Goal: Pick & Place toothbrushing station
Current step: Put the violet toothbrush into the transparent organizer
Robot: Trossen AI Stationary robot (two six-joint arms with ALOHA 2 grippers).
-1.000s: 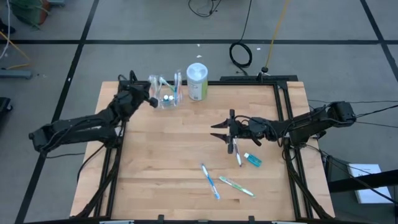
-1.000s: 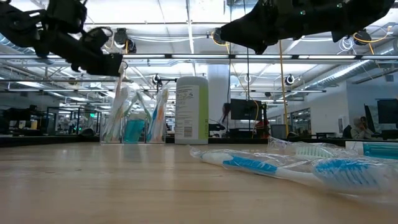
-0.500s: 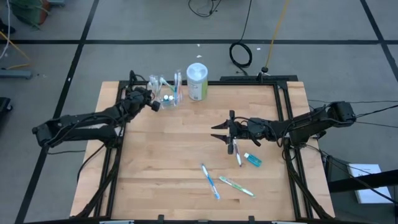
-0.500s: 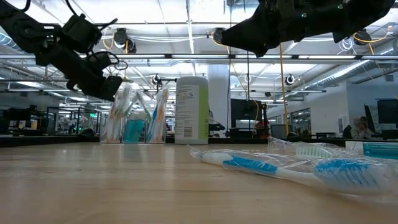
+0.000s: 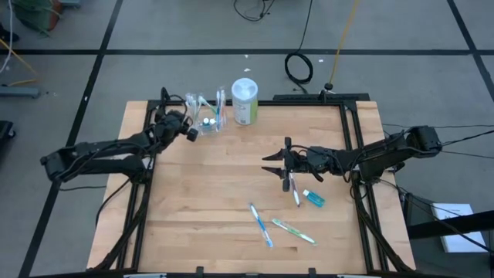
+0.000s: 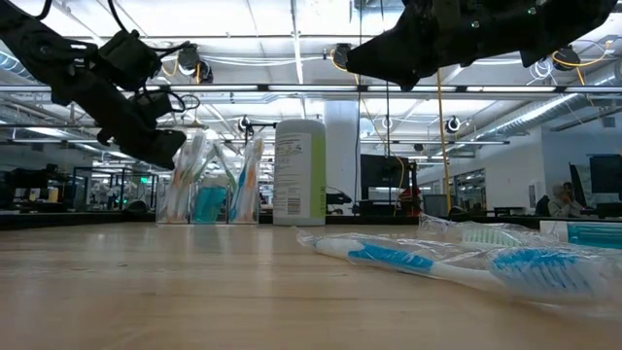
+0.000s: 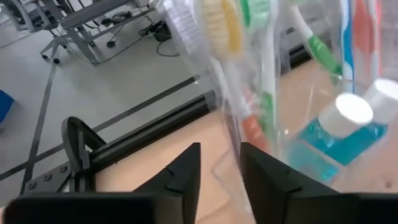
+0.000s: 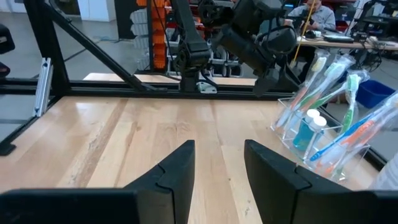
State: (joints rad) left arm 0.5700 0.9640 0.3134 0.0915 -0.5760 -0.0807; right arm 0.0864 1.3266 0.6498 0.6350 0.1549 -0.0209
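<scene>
We judge the task well along but unfinished. The clear plastic cup (image 5: 206, 117) stands near the tabletop's far edge, towards the far left corner, already holding several toothbrushes and two small blue bottles with white caps. Our left pincer (image 5: 191, 131) sits just beside the cup on its left; in the left wrist view its fingers stand slightly parted with nothing between them, so we take it that it has just let something go there. Left to move, as far as we see: a white toothbrush (image 5: 294, 190) and a blue tube (image 5: 313, 198) right of the middle, plus a blue toothbrush (image 5: 260, 224) and a green toothbrush (image 5: 293, 231) near the front edge. Our right pincer (image 5: 282, 164) hovers over the middle of the tabletop, close to the white toothbrush, fingers apart and empty.

The tabletop (image 5: 193, 201) is pale wood on a dark frame. A white and green canister (image 5: 245, 101) stands at the far edge beside the cup. Beyond lies grey floor with cables (image 5: 299, 67), and a workshop with ceiling lights
</scene>
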